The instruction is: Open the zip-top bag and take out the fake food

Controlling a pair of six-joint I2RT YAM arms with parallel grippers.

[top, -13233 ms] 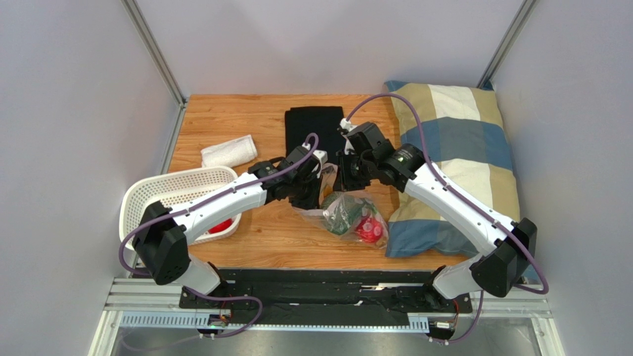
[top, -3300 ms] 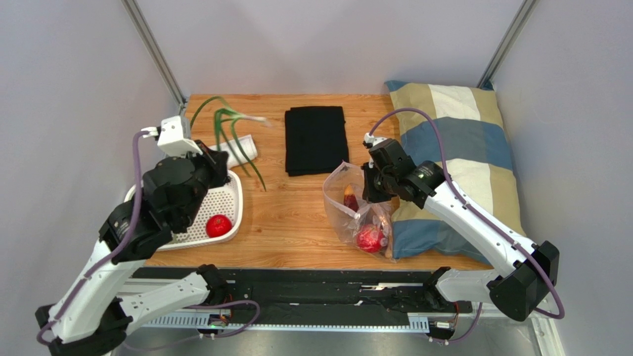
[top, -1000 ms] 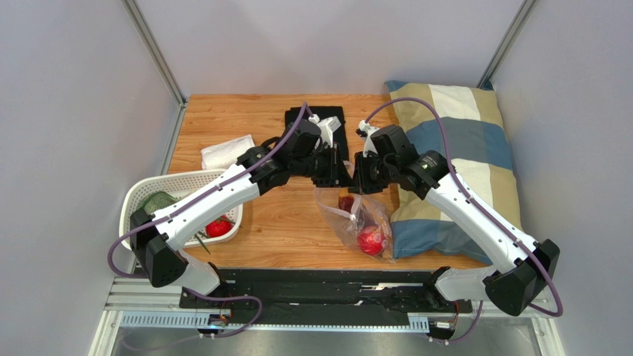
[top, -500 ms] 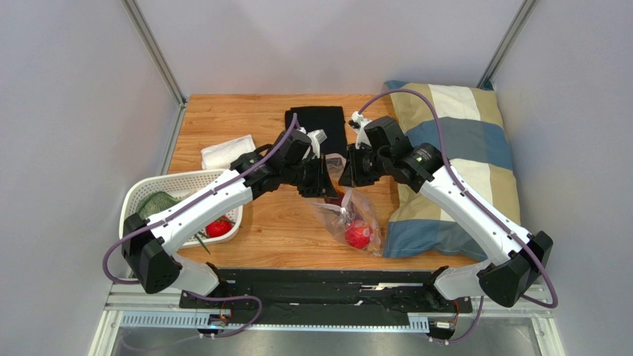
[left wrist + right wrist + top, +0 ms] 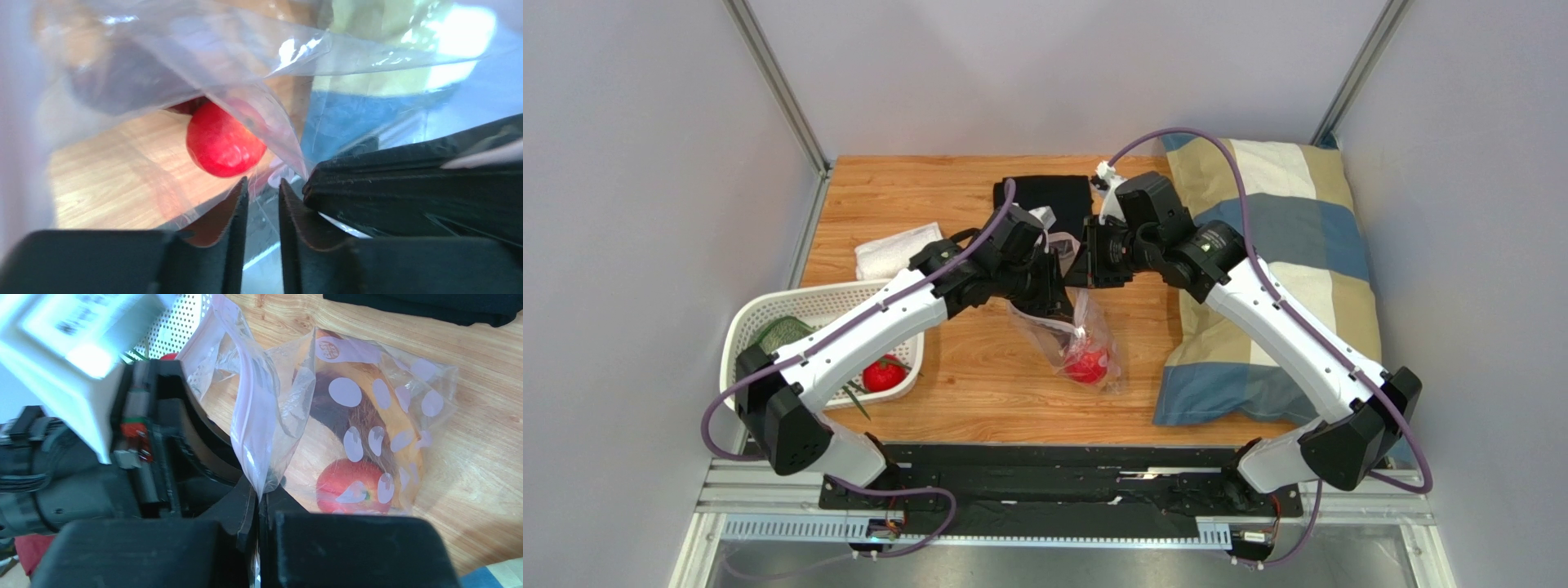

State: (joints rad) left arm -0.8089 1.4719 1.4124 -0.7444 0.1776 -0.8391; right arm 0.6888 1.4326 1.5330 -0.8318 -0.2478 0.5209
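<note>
The zip-top bag [image 5: 1069,337], clear with pale dots, hangs from my right gripper [image 5: 1078,267], which is shut on its top edge [image 5: 258,499]. Inside lie a red round fruit [image 5: 1087,364] [image 5: 347,481] and an orange and dark elongated piece [image 5: 393,425]. My left gripper [image 5: 1059,279] is right beside the right one, at the bag's mouth. In the left wrist view its jaws [image 5: 263,196] stand slightly apart with bag film [image 5: 215,55] running between them, above the red fruit [image 5: 222,144]. The green leafy bunch [image 5: 778,333] and a second red fruit [image 5: 882,373] lie in the basket.
The white perforated basket [image 5: 756,312] sits at the left front. A rolled white towel [image 5: 897,249] lies behind it. A folded black cloth [image 5: 1044,196] lies at the back centre, partly under the arms. A checked pillow [image 5: 1284,245] fills the right side.
The left arm put the green bunch in the basket and came back to the bag. Over the last second both grippers shifted left and the bag rose, its red fruit moving left.
</note>
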